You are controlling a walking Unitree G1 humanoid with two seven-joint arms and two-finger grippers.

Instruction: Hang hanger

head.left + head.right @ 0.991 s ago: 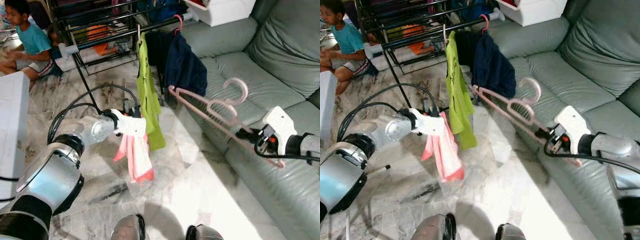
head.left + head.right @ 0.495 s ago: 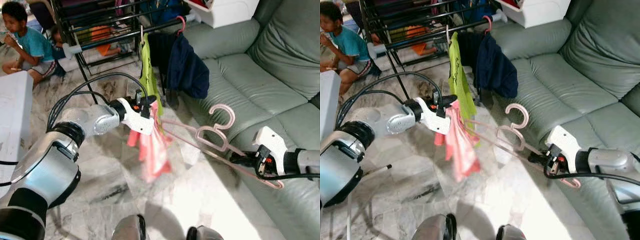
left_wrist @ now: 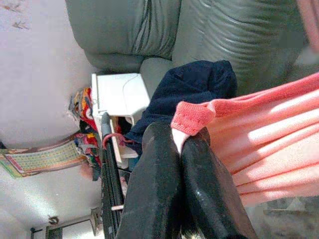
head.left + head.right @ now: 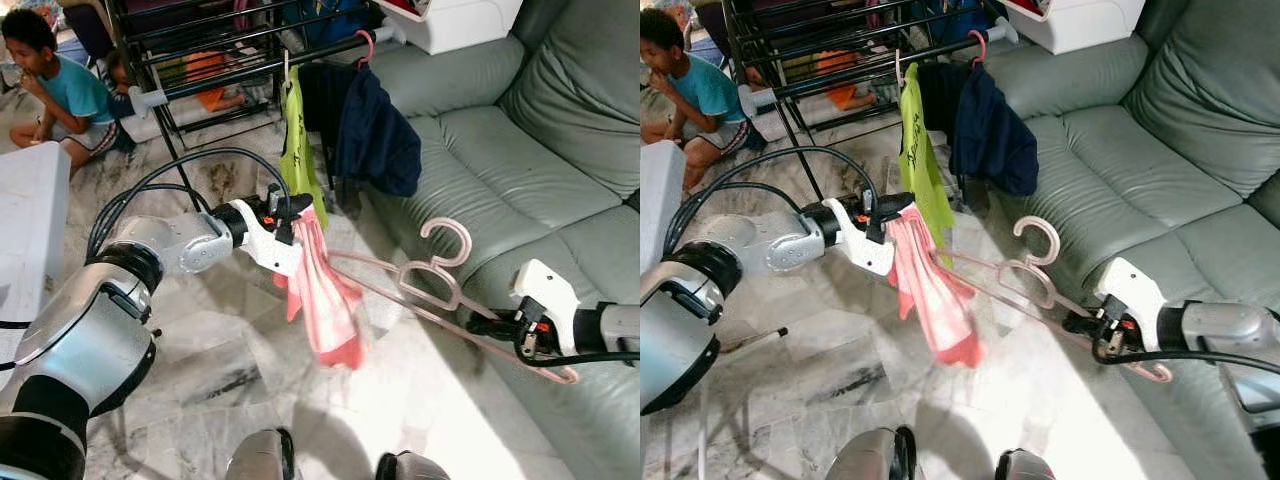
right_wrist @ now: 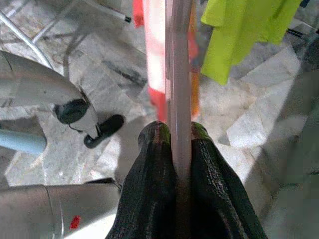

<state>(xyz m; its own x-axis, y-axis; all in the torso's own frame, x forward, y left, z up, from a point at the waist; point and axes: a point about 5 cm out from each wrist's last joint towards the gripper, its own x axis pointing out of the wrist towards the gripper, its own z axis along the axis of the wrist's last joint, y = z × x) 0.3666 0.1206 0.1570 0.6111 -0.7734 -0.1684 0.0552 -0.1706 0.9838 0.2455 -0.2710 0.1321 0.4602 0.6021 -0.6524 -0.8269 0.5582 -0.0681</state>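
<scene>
A person in a teal shirt sits on the floor at the far left, beside the black metal drying rack. In front of the rack, the left claw is clamped shut on the top edge of a salmon-pink cloth garment, which hangs limp below it over the pale marble floor; the left wrist view shows both black fingers pressed together on a folded hem of the pink cloth.

On the rack's front rail hang a lime-green shirt and a dark navy garment on a pink hanger (these look already done).

Further right, the thin pale-pink plastic hanger is held out low and nearly level in front of the grey-green leather sofa, hook pointing up, one end just beside the pink garment. The right claw is closed on the upper bar near its other end; the right wrist view shows the bar pinched between the fingers.

By this, the task seems at an early-to-middle stage: the garment is not yet on a hanger, and the hanger is well apart from the rail. Threading the cloth on and hooking the hanger over the rail are left.
</scene>
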